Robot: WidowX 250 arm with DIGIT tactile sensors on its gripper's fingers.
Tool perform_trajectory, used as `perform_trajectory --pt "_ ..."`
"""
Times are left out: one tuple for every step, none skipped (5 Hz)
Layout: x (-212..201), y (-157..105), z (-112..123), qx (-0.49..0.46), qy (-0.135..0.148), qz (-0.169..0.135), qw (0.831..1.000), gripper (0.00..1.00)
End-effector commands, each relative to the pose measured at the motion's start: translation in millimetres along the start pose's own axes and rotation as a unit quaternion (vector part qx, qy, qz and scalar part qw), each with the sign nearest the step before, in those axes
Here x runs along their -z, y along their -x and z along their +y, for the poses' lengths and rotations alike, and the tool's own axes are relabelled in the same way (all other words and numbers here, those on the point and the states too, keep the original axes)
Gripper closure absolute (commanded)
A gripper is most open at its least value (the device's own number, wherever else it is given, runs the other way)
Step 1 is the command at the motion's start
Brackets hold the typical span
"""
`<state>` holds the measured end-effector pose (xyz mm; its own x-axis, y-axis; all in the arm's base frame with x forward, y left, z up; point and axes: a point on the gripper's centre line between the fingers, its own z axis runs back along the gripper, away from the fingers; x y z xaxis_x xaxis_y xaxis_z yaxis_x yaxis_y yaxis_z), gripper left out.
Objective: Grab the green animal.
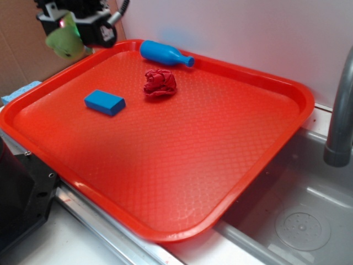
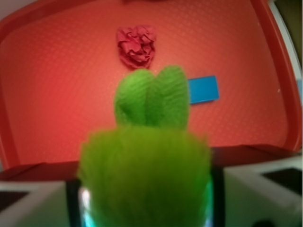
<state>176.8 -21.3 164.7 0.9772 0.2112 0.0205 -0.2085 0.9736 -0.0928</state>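
Observation:
The green animal [image 1: 65, 40], a fuzzy yellow-green plush, hangs in the air above the far left corner of the red tray [image 1: 182, 165]. My gripper [image 1: 70, 33] is shut on it. In the wrist view the green animal [image 2: 147, 161] fills the lower middle, wedged between the two black fingers [image 2: 72, 201], with its two ears pointing up over the tray.
On the tray lie a blue rectangular block [image 1: 105, 102], a red crumpled paper ball and a blue bottle-shaped toy [image 1: 164, 53] at the far rim. A steel sink [image 1: 298, 215] with a grey faucet [image 1: 339, 121] is to the right.

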Motion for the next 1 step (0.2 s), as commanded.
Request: perform_trajectory --pt "-15.5 -29.5 12.9 -0.015 -0.014 0.029 0.999 0.0"
